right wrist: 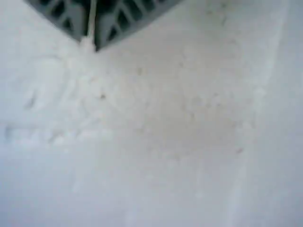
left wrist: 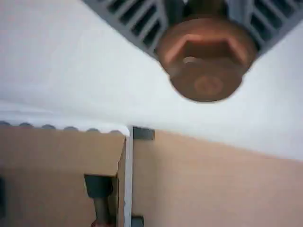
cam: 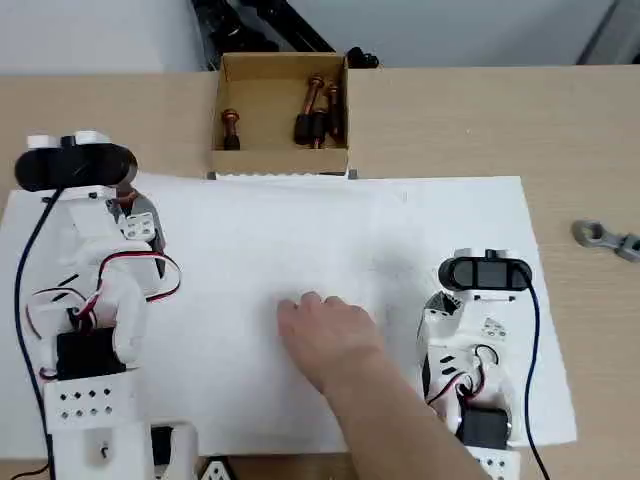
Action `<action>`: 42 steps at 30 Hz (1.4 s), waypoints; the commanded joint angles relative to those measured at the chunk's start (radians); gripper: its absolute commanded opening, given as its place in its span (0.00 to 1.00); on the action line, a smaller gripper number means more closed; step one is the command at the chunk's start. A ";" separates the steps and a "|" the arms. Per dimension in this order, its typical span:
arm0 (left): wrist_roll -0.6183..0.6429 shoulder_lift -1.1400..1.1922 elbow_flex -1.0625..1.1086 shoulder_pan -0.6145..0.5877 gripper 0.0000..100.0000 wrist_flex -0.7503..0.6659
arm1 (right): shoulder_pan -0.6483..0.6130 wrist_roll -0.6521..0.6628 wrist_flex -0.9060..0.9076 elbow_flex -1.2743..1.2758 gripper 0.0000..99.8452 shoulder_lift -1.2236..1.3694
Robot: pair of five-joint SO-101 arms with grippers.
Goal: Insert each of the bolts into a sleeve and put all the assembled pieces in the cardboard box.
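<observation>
- L gripper (left wrist: 204, 19) clamps a copper bolt (left wrist: 206, 64) (hex head), near cardboard box (cam: 280, 160).
- R gripper (right wrist: 90, 42) closed, empty, above white sheet (cam: 250, 250).
- Box holds bolts w/ sleeves (cam: 314, 115).

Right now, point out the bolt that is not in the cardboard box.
The bolt held in the left gripper, above the white sheet; the other bolts are inside the cardboard box.
</observation>
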 commanded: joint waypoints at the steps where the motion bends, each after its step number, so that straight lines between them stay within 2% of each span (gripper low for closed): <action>1: 0.005 -0.006 0.005 0.005 0.00 0.003 | 0.010 -0.009 0.005 0.011 0.00 -0.008; 9: -0.003 -0.005 0.058 0.006 0.00 0.003 | 0.010 -0.009 0.005 0.011 0.00 -0.008; 13: -0.061 -0.006 0.087 0.003 0.00 0.003 | 0.010 -0.009 0.005 0.011 0.00 -0.008; 42: -0.052 -0.006 0.096 0.008 0.00 0.018 | 0.001 -0.009 0.005 0.011 0.00 -0.008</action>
